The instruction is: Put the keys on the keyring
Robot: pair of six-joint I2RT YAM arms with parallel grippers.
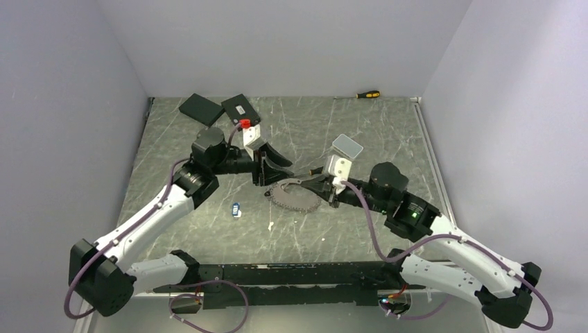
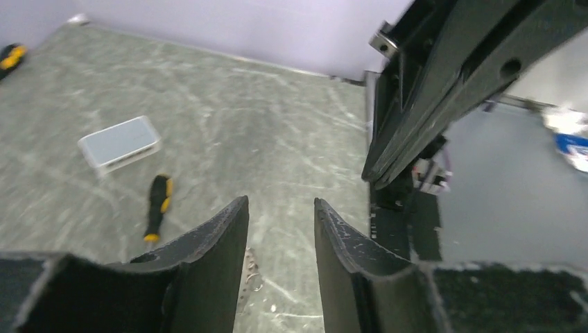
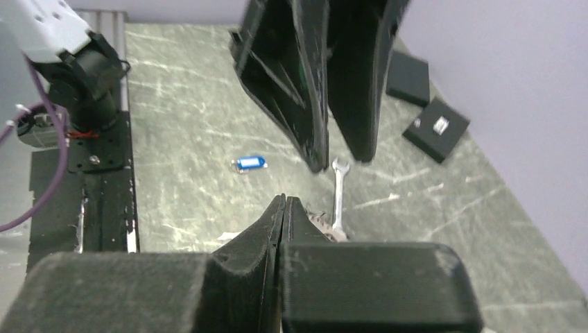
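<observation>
Steel slides easily on the smooth table. If your left gripper, part-open and empty, closes off-centre on the spanner, the flat key may skate or flip and knock the keyring, which lies to the left of both grippers. The spanner lies flat well below your right gripper, which is pressed fully shut; on what, you cannot tell. The spanner's long axis runs straight away from the right wrist camera, its open-ended head pointing toward the left fingertips.

Soft, even light, faint shadows; the left wrist view is motion-blurred, the left gripper unfocused up close.
</observation>
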